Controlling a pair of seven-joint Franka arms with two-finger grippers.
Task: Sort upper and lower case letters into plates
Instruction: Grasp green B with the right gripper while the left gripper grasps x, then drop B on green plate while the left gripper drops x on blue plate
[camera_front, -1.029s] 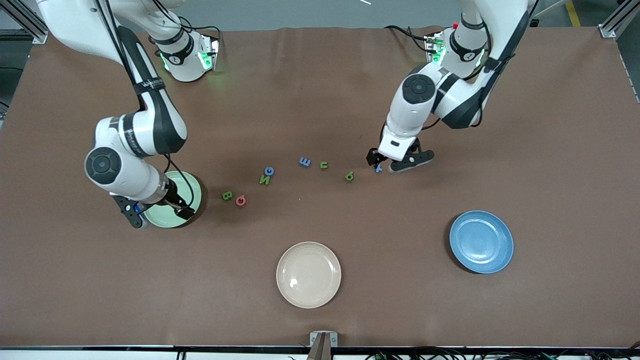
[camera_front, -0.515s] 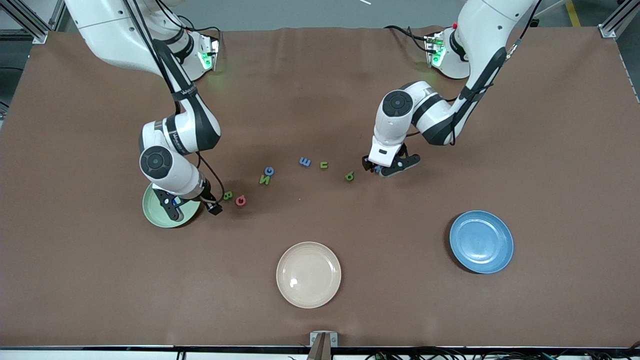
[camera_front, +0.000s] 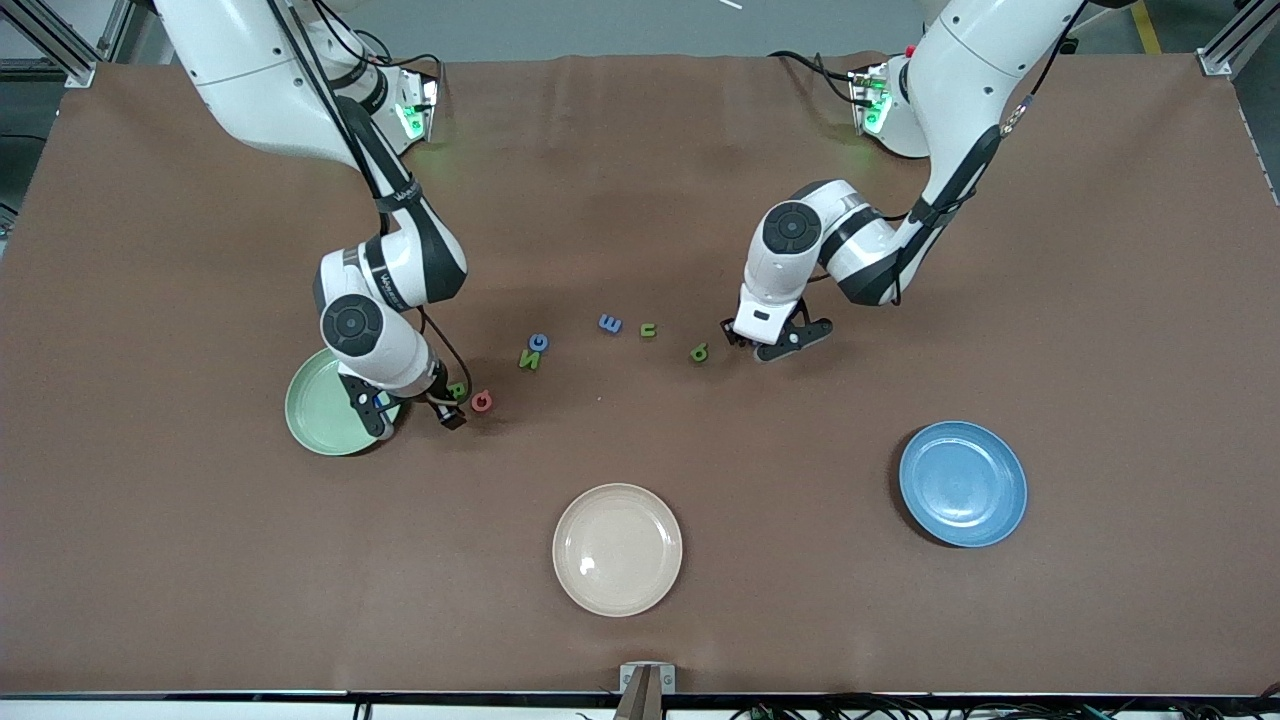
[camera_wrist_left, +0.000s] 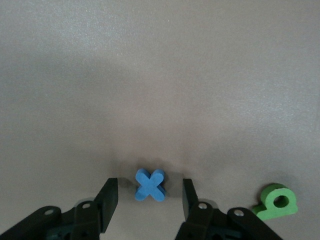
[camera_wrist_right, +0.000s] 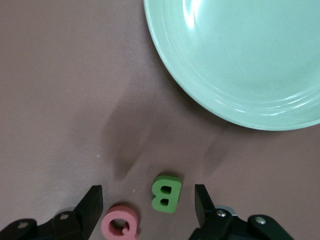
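Note:
My left gripper (camera_wrist_left: 149, 197) (camera_front: 762, 340) is low over the table and open. A blue letter x (camera_wrist_left: 150, 185) lies between its fingers with a gap on each side. A green letter (camera_wrist_left: 276, 201) (camera_front: 699, 352) lies just beside it. My right gripper (camera_wrist_right: 148, 200) (camera_front: 415, 412) is open beside the mint green plate (camera_wrist_right: 240, 60) (camera_front: 320, 405). A green B (camera_wrist_right: 166, 193) (camera_front: 457, 390) and a pink Q (camera_wrist_right: 120, 223) (camera_front: 481, 401) lie between its fingers. The blue plate (camera_front: 962, 484) lies toward the left arm's end, nearer the front camera, with nothing in it.
More letters lie in a loose row mid-table: a green N (camera_front: 528, 358), a small blue letter (camera_front: 539, 342), a blue E (camera_front: 610, 323) and a green u (camera_front: 648, 330). A cream plate (camera_front: 617, 549) lies near the front edge.
My right gripper left the spot over the mint plate and came down around the B and Q. My left gripper settled over the blue x, its fingers drawing closer together.

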